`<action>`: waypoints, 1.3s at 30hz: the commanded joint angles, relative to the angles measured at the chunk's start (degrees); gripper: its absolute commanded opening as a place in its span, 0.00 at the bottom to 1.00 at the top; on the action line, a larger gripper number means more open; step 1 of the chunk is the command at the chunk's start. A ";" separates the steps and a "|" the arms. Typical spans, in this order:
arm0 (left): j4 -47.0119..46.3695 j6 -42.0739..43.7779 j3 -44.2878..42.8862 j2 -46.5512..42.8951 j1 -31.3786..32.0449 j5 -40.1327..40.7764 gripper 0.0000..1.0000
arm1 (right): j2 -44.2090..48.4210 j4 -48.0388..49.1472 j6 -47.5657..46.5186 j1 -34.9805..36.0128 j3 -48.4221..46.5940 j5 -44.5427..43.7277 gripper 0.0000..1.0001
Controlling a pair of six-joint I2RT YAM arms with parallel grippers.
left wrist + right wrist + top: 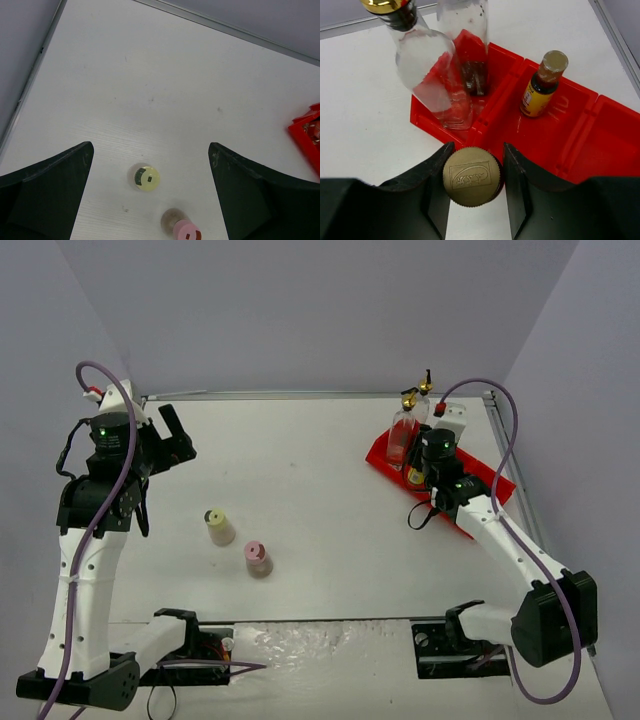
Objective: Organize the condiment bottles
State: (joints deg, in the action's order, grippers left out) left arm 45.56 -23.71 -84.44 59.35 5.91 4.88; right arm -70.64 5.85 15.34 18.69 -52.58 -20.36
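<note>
Right gripper (476, 150) is clamped tight on an amber bottle (471, 176), jaws pinching just under the cap. It hangs over the near wall of the red tray (570, 145), not in a slot yet. I'd carry it in over the compartment where the other amber bottle (542, 85) stands, keep it upright, stay off the two tall glass bottles (432, 75), and let go only once the base sits flat.

The right wrist view shows the grip and dividers. From the top view the held bottle shows beside the gripper, and you get the cream bottle (219, 527) and pink bottle (259, 559) out on the table (320, 460), well apart from the tray. Left gripper (150, 165) is wide open, holding nothing.
</note>
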 commanded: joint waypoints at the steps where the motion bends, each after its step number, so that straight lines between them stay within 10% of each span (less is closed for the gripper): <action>1: -4.04 0.08 -0.93 -0.33 -0.46 -0.35 0.97 | 3.44 11.35 3.64 -2.23 1.56 -2.82 0.00; 39: -5.03 0.50 -0.20 2.16 -0.46 -0.24 0.97 | -10.97 39.41 0.86 -10.47 11.17 -5.49 0.00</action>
State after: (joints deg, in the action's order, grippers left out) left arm 44.23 -23.66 -83.59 61.69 5.91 4.54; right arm -81.10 35.45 16.58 8.97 -38.98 -25.86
